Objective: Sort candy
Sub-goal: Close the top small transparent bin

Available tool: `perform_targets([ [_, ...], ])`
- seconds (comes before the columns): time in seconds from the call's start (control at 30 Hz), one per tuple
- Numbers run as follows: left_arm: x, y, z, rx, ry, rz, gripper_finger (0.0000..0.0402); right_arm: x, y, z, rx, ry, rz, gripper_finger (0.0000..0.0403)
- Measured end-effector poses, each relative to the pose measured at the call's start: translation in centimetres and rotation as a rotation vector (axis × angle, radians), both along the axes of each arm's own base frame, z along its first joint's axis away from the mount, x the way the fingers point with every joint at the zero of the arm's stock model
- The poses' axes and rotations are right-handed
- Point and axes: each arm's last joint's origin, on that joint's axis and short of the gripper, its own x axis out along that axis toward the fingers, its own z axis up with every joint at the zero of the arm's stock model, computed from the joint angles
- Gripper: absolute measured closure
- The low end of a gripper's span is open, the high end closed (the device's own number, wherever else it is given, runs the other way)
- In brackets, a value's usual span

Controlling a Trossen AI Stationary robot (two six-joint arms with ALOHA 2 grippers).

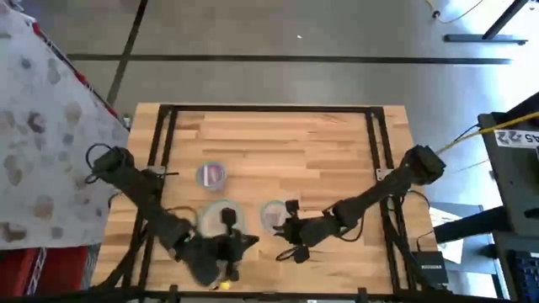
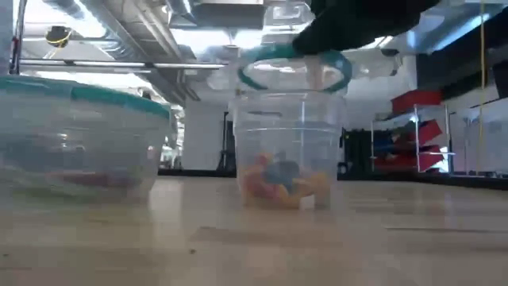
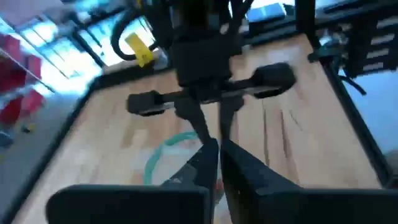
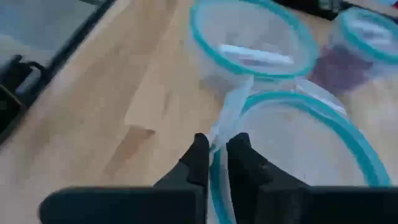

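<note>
Candy [image 4: 339, 65], magenta, fills 1 round clear bowl [image 4: 367, 37]; right tool [image 4: 214, 155] pinches a thin clear-wrapped piece over another's teal rim.

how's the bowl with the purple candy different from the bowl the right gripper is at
The purple-candy bowl stands alone, farther up the table, with no arm near it; the right-hand bowl has the right gripper over it, shut on a thin wrapped piece. The first shows a magenta-purple heap inside; in the high view the second looks mostly pale, its contents unclear. Both are round, clear bowls with teal rims on the wooden table.
</note>
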Motion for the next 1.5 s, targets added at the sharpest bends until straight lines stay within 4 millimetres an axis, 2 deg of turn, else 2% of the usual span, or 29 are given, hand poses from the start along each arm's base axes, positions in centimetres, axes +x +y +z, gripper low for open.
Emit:
perform_targets([
  [0.2,2.8,4.1,-0.4,-0.073,0.091,-0.061,0.0398,0.3,-0.4,-0.5,0.004,0.014,-0.007,0.0386],
  [0.37,3.8,5.5,-0.8,-0.148,0.154,-0.154,0.0398,0.4,-0.5,-0.5,0.021,0.028,0.014,0.0381],
  [0.83,4.6,5.7,-2.8,-0.154,0.224,-0.148,0.0398,0.1,-0.7,-0.6,0.035,0.088,0.033,0.0376],
  [1.13,5.7,5.6,-5.9,-0.160,0.325,-0.134,0.0399,0.1,-0.6,-0.6,0.055,0.085,0.050,0.0375],
  [1.5,5.6,5.5,-6.0,-0.176,0.327,-0.121,0.0399,0.4,-0.3,-0.1,0.090,0.077,0.087,0.0375],
])
